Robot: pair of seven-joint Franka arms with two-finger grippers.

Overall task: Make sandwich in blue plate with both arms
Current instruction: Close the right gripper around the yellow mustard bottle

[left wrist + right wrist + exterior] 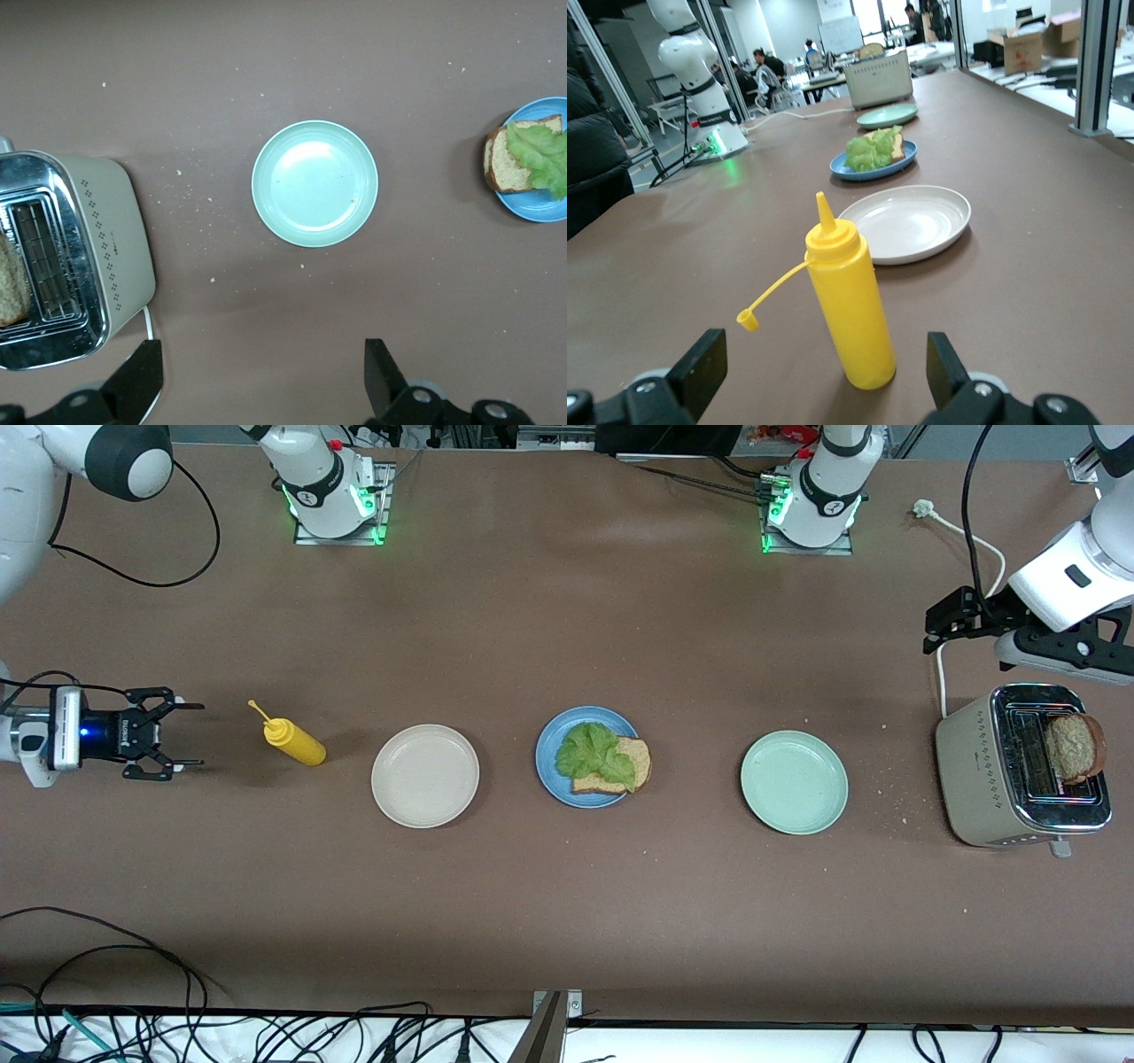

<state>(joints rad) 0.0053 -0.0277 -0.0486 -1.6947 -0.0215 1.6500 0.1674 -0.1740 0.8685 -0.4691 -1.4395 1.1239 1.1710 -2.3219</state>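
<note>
The blue plate (546, 762) sits mid-table between a beige plate and a pale green plate. On it lies one bread slice (631, 766) with a ruffled green lettuce leaf (595, 753) on top; the slice overhangs the rim toward the left arm's end. A second bread slice (1075, 748) sticks up out of the toaster (974, 779). My left gripper (932, 627) hangs open and empty over the table beside the toaster. In the left wrist view its fingers (137, 381) frame bare table. At the right arm's end, my right gripper (190, 735) is open, pointing at a yellow squeeze bottle (850, 301).
The beige plate (425, 775) and the pale green plate (794, 781) are both empty. The yellow bottle (295, 742) stands between the right gripper and the beige plate, its cap hanging off. The toaster's white cable (966, 536) runs toward the bases. Crumbs lie near the toaster.
</note>
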